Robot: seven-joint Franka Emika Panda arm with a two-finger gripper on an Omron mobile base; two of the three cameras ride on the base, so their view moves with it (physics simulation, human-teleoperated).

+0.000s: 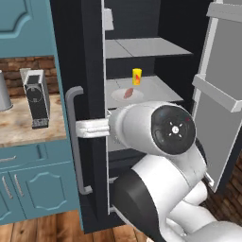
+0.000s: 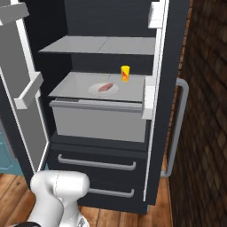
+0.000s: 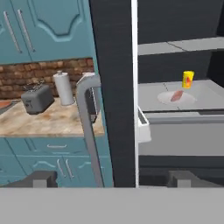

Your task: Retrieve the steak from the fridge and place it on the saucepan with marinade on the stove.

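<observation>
1. Fridge (image 2: 173,53): tall, black, both doors swung open. Grey shelves inside, a large grey bin under the middle shelf, two dark drawers with silver bar handles at the lower centre of the right base view.
2. Steak (image 2: 105,88): small reddish-pink slab lying flat on a white plate (image 2: 95,91), on the middle shelf. It sits in the upper centre of the right base view, at centre right of the hand view (image 3: 176,96), and above centre in the left base view (image 1: 128,92).
3. Yellow carton (image 2: 125,73): upright on the same shelf, just behind and to the right of the plate, not touching it.
4. Gripper (image 3: 113,179): two dark finger tips rise at the bottom of the hand view, set wide apart, nothing between them. The steak lies well beyond them, up and to the right in that frame, inside the fridge.
5. Fridge door edge (image 3: 114,87): runs vertically through the middle of the hand view, with its curved silver handle (image 3: 89,131) to its left.
6. Counter (image 3: 48,120): left of the hand view, tan top over teal cabinets, carrying a grey toaster (image 3: 37,99) and a white paper roll (image 3: 64,89) against a brick wall.
</observation>
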